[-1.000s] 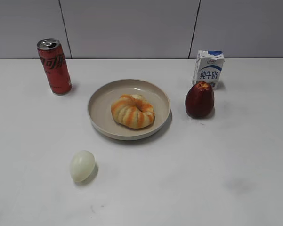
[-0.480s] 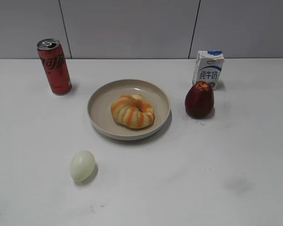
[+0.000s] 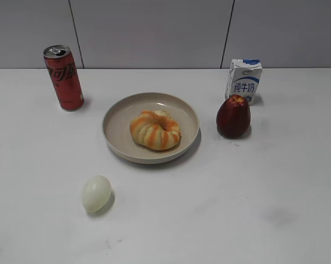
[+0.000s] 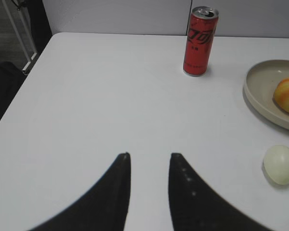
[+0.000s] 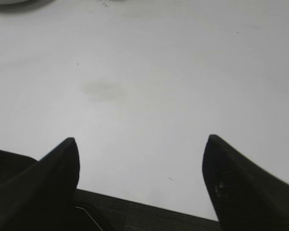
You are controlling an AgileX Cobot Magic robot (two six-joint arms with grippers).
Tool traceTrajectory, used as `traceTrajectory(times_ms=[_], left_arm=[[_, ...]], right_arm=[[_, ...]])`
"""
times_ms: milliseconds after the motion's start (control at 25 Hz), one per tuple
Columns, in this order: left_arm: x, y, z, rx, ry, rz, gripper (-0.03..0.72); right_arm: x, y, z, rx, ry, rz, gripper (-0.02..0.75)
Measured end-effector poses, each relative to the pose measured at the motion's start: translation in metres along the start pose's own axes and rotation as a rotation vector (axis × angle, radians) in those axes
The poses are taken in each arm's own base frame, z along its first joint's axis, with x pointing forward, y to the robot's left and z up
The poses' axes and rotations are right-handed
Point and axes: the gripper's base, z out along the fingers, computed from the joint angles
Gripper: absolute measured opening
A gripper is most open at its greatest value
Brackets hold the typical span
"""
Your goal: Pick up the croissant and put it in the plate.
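Note:
The croissant (image 3: pixel 155 130), a curled roll with orange and cream stripes, lies inside the beige plate (image 3: pixel 121 113) at the table's middle. Part of both shows at the right edge of the left wrist view: the croissant (image 4: pixel 287 96) and the plate (image 4: pixel 264 77). My left gripper (image 4: pixel 149 155) is open and empty, over bare table well left of the plate. My right gripper (image 5: pixel 142 139) is wide open and empty, above bare table near its front edge. Neither gripper shows in the exterior view.
A red soda can (image 3: pixel 63 77) stands back left, also in the left wrist view (image 4: pixel 199 41). A pale egg (image 3: pixel 96 193) lies front left of the plate. A dark red apple-like fruit (image 3: pixel 233 116) and a milk carton (image 3: pixel 244 80) stand right of the plate.

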Motion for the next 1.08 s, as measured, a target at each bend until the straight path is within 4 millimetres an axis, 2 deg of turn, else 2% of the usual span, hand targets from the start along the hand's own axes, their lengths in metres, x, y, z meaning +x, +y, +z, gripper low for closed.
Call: traceTrajectory(times_ms=[200,680,1080], left_arm=[[0.0,0.0,0.0,0.0,0.0,0.0,0.201],[0.0,0.0,0.0,0.0,0.0,0.0,0.201],[0.0,0.0,0.0,0.0,0.0,0.0,0.201]], right_arm=[[0.003,-0.001,-0.006,0.017,-0.05,0.015,0.589],[0.025,0.0,-0.034,0.157,-0.283,0.117,0.586],[0.026,0.0,-0.035,0.157,-0.294,0.115,0.585]])
